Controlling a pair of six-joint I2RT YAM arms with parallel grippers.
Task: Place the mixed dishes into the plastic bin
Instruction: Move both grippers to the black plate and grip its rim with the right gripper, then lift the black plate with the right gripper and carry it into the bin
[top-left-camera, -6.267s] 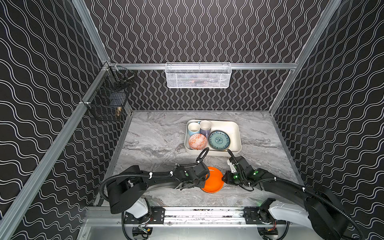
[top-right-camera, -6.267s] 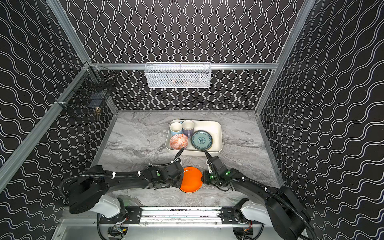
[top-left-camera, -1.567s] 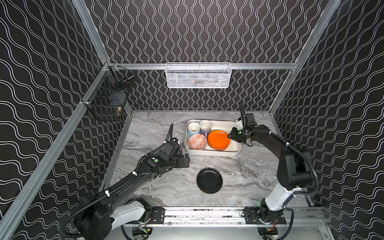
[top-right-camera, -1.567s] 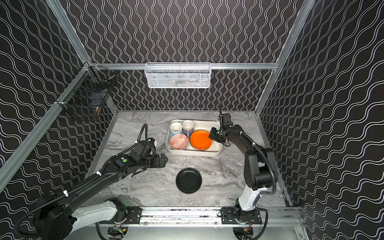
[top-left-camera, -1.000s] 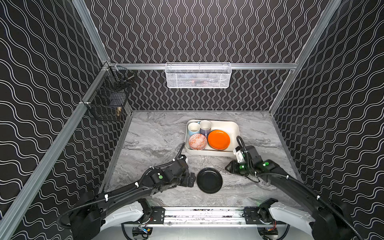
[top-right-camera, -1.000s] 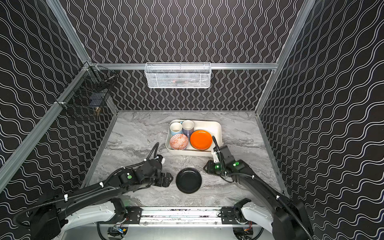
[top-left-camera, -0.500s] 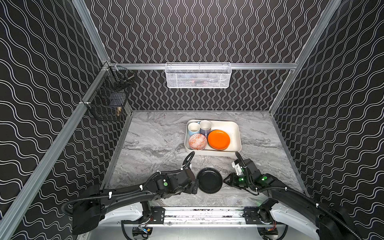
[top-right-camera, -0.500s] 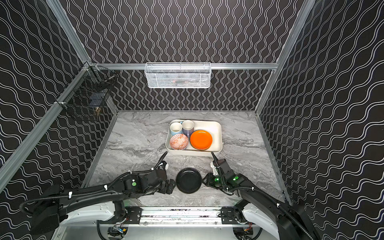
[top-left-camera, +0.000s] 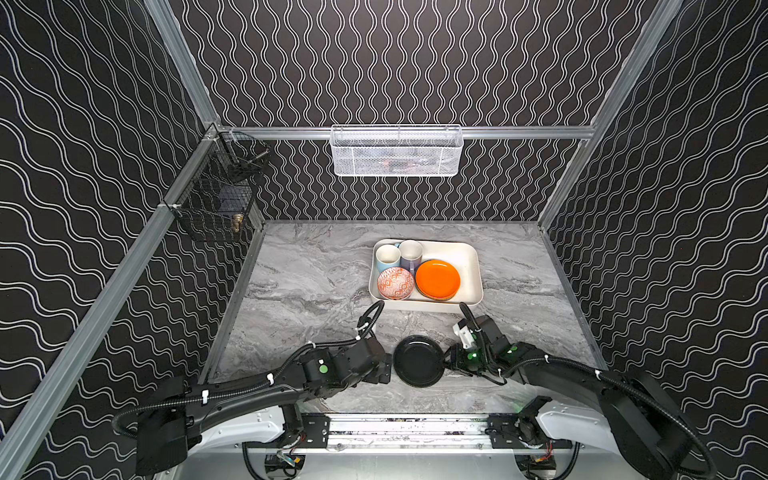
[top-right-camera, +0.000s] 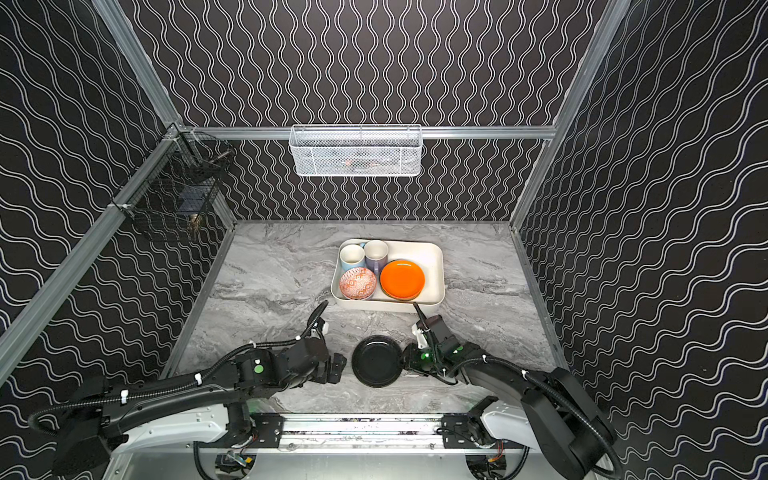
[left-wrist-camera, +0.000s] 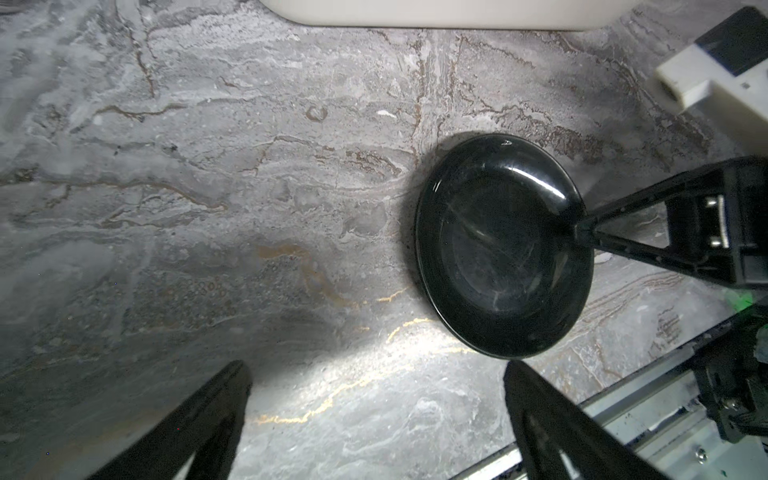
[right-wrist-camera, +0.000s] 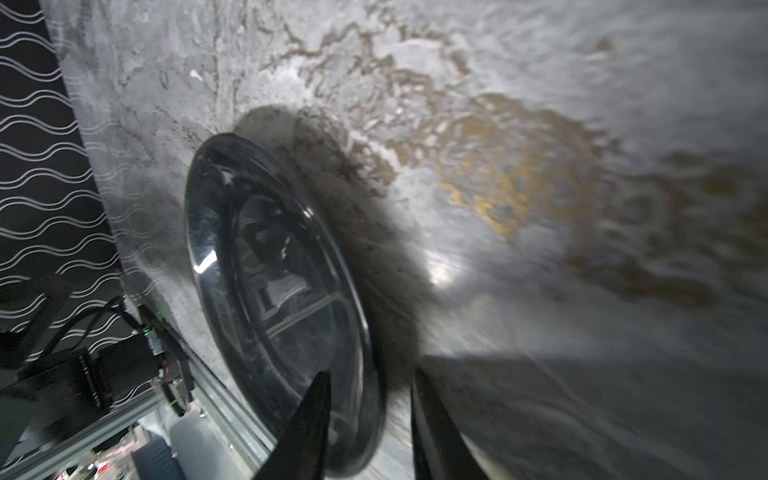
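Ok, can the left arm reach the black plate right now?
Likely yes: the left tool stands open beside the black plate, with only bare table between them. The right tool is at the plate's opposite rim, not in its way.

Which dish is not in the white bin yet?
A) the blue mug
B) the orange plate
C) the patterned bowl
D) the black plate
D: the black plate lies on the table, outside the bin, which holds the other three.
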